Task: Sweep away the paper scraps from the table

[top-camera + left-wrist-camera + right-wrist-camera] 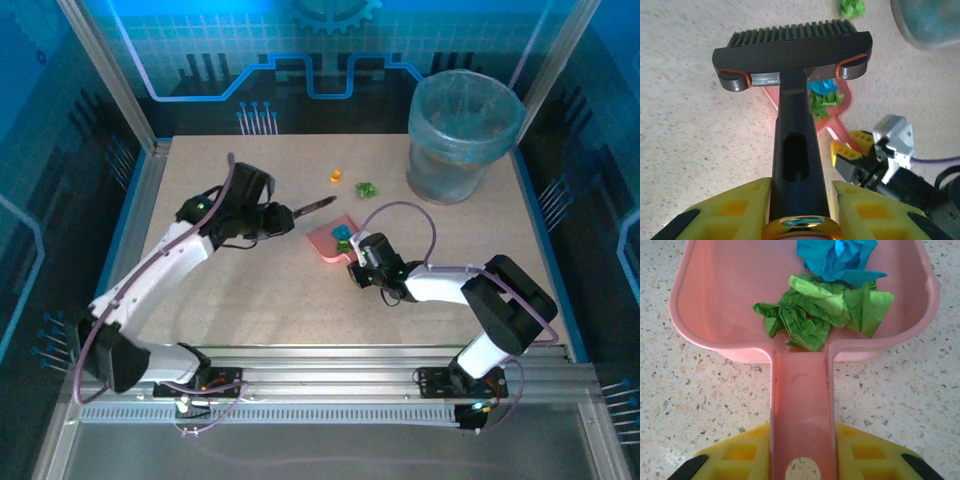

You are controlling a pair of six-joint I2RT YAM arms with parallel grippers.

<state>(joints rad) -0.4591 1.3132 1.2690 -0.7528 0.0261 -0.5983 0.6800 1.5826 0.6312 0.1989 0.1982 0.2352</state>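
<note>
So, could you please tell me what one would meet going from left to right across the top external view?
Left gripper holding the brush → orange scrap → green scrap → blue bin. The pink dustpan, held by the right gripper, overlaps the orange scrap's span, so it is left out.

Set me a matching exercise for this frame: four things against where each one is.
Things:
1 brush
2 dustpan
3 orange scrap
4 blue scrap

Places:
A in the dustpan
B held by the right pincer
C loose on the table
D held by the left pincer

Pairs: 1-D, 2-B, 3-C, 4-A
</note>
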